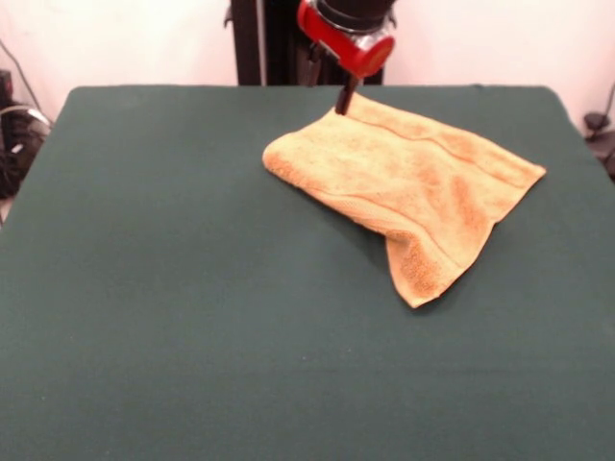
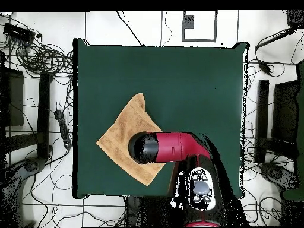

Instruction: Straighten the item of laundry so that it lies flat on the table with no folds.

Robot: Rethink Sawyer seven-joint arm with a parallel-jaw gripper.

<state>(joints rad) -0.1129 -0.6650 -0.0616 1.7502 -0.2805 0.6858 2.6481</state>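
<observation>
From the front, the orange-tan terry hand towel (image 1: 408,182) lies folded over on the dark green felt table (image 1: 173,288), the red-and-black gripper (image 1: 344,102) hanging above the towel; its opening cannot be told. Overhead, the arm hides the towel's (image 2: 122,139) middle. A shallow pinch could slip off, leaving the fold.

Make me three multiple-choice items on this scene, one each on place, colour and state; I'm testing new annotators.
1. In the front view, where does the hand stand?
A. above the towel
B. at the table's near edge
C. off the table

2. What colour is the table?
A. white
B. dark green
C. red

3. How does the towel lie?
A. fully flat
B. rolled into a tube
C. folded over itself

Answers: 1 A, the tips hang above the towel. 2 B, the cloth cover is dark green. 3 C, a doubled layer shows along its near edge.
</observation>
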